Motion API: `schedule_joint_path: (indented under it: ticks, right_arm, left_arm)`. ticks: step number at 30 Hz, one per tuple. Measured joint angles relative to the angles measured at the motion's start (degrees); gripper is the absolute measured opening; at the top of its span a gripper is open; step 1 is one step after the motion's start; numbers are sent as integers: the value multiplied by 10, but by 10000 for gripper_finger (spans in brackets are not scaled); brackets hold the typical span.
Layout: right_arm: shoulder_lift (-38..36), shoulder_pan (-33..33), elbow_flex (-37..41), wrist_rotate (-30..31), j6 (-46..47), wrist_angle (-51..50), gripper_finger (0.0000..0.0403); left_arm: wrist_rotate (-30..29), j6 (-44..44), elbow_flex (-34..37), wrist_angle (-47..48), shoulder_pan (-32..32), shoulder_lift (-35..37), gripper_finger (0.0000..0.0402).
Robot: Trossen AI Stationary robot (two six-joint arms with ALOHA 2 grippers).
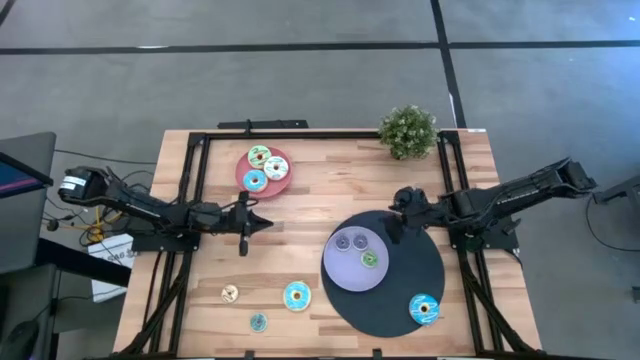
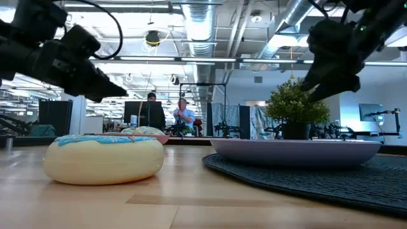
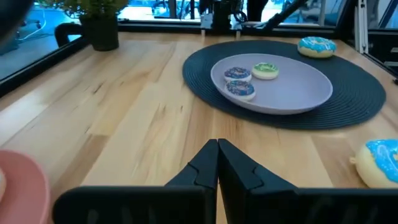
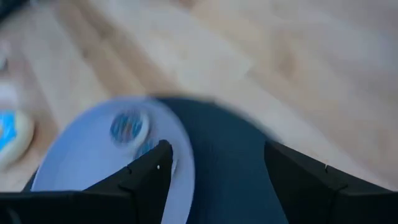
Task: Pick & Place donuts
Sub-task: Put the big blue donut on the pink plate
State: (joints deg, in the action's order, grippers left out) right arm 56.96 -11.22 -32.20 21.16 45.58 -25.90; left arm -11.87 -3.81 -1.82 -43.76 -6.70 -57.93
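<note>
So the donuts are little glossy toy rings with painted icing, spread all over a pale wood-plank table [image 1: 330,185] with a visible grain. Three sit on the small round pink plate [image 1: 246,172] at the far side, left of centre: a green one [image 1: 259,155], a cream one [image 1: 276,168] and a teal one [image 1: 254,181]. Three more are on the smooth lavender plate [image 1: 340,268], two purple ones [image 1: 343,241] side by side and a green one [image 1: 369,259] just beside them. That plate rests on a dark round woven placemat [image 1: 400,295] with a ribbed texture, and a bigger teal donut [image 1: 424,308] lies straight on the mat near its right edge. On the bare wood at the near side there's a small cream donut [image 1: 229,293], a small teal one [image 1: 258,322] and a big teal donut [image 1: 296,296], chunky and puffy with a cream base.

The left gripper [image 1: 262,221] hovers over the wood below the pink plate, fingers [image 3: 211,163] pinched fully together and holding nothing. The right gripper [image 1: 397,222] hangs over the far edge of the placemat with its fingers [image 4: 149,171] spread wide, nothing between them.

A small bushy potted plant [image 1: 408,131] stands at the far right corner. Beyond the table it's an open office, exposed silver ducts on the ceiling, monitors, and a couple of people [image 2: 184,114] far back.
</note>
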Motion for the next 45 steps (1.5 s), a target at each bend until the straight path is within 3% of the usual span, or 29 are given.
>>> schedule_joint_path:
  ticks: [7, 15, 24, 33, 45]
  right_arm:
    - [42, -16, -87, -85, 109, -192, 244]
    - [81, -119, -168, -159, 284, -348, 244]
    - [134, -282, -192, -247, 523, -348, 244]
    - [198, -409, -204, -254, 745, -305, 244]
    - [287, -439, -204, -270, 786, -227, 244]
  left_arm:
    - [-2, 9, 12, -26, 0, 0, 0]
    - [-2, 16, 13, -20, 0, 0, 0]
    - [1, 16, 13, -15, 0, 0, 0]
    - [-3, 19, 14, -19, 0, 0, 0]
    - [-23, 26, 14, -25, 0, 0, 0]
